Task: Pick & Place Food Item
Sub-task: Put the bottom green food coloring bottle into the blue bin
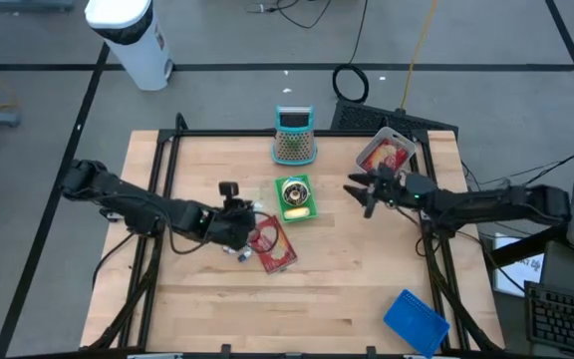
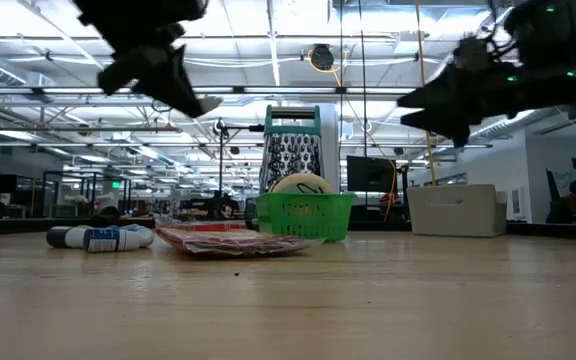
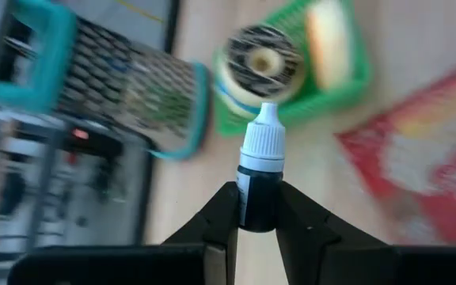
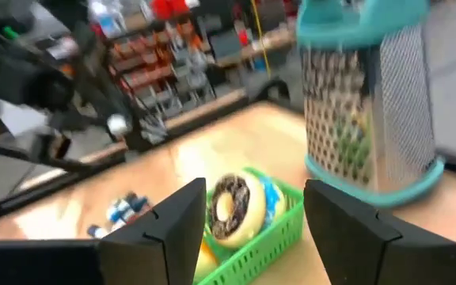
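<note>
Left gripper (image 3: 256,207) up off the table with a small dropper bottle (image 3: 260,170) pinched between its fingers; right gripper (image 4: 253,210) spread and empty.

The bottle, white cap and dark body, is held in the air above the table's (image 1: 347,289) middle left, beside a red food packet (image 1: 272,246) lying flat on the wood. Two more little bottles (image 2: 101,237) lie on their sides by that packet. A green basket (image 1: 296,197) sits just beyond, holding a doughnut-like round and something yellow. Behind it stands a teal grater (image 1: 293,137), upright. The right gripper hangs level at the right side, near a second red packet (image 1: 385,155) by the far right corner. A blue piece (image 1: 415,321) lies at the near right corner, well apart from everything. Nothing lies between the held bottle and the basket.
</note>
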`<action>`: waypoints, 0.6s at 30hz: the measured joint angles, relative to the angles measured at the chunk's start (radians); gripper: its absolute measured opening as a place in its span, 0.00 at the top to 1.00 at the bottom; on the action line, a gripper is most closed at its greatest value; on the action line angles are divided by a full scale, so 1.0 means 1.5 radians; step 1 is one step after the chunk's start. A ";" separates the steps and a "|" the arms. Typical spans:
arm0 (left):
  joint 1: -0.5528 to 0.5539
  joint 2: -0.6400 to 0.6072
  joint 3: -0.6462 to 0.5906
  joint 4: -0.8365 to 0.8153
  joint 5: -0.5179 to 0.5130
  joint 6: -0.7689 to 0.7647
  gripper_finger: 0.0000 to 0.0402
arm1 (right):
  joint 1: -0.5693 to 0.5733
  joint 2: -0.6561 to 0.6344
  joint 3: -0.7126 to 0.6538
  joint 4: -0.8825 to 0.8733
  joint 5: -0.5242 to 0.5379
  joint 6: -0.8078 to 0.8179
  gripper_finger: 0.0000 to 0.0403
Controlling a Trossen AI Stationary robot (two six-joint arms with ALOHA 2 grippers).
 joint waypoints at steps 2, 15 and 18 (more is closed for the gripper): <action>0.019 0.000 0.000 0.049 -0.017 0.064 0.84 | 0.008 0.057 0.035 -0.006 0.002 0.024 0.50; 0.100 0.013 0.001 0.217 -0.018 0.277 0.84 | 0.060 0.366 0.265 0.132 -0.013 0.074 0.50; 0.108 0.012 0.001 0.216 -0.018 0.278 0.84 | 0.060 0.413 0.314 0.142 -0.064 0.074 0.50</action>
